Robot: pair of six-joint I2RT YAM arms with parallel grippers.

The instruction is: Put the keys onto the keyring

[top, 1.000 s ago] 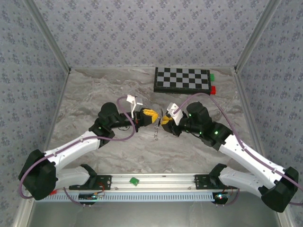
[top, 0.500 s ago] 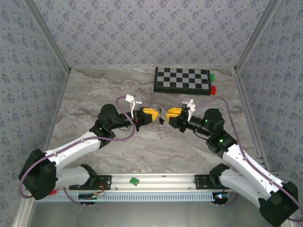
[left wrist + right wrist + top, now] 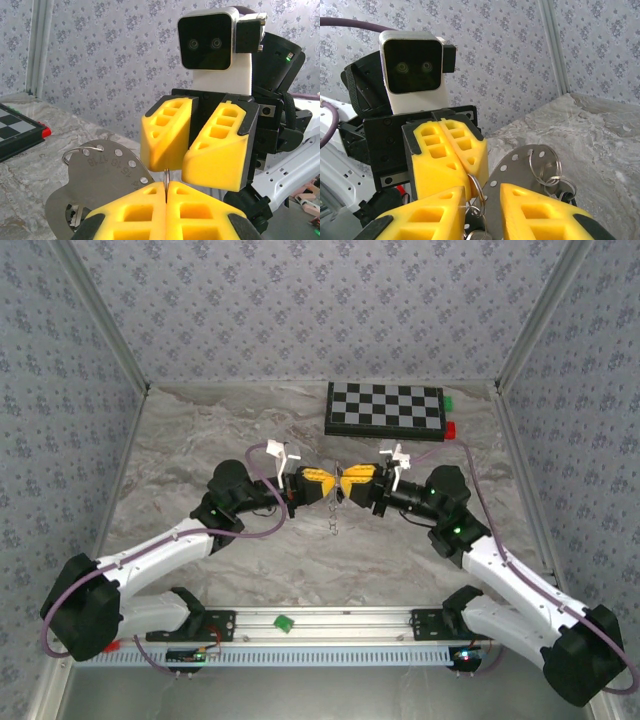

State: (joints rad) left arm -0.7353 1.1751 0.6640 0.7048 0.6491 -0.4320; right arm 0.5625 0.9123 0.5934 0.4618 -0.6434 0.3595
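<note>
I'm running this from afar, and it is plainly a purpose-built robot test cell in a lab, not a home or a shop. The marble-look table [image 3: 200,440] is boxed in by panels [image 3: 300,310] of repeating patterned wallpaper, joined at the corners by bare metal posts [image 3: 100,315]. A black-and-white checkerboard [image 3: 385,408] lies flat at the far edge (calibration-board style). The left arm [image 3: 165,548] and right arm [image 3: 520,575] stand on an aluminium rail [image 3: 330,620] above a slotted cable duct [image 3: 320,652], with loose purple cables [image 3: 340,21] and a camera module [image 3: 207,39] on the wrist.
</note>
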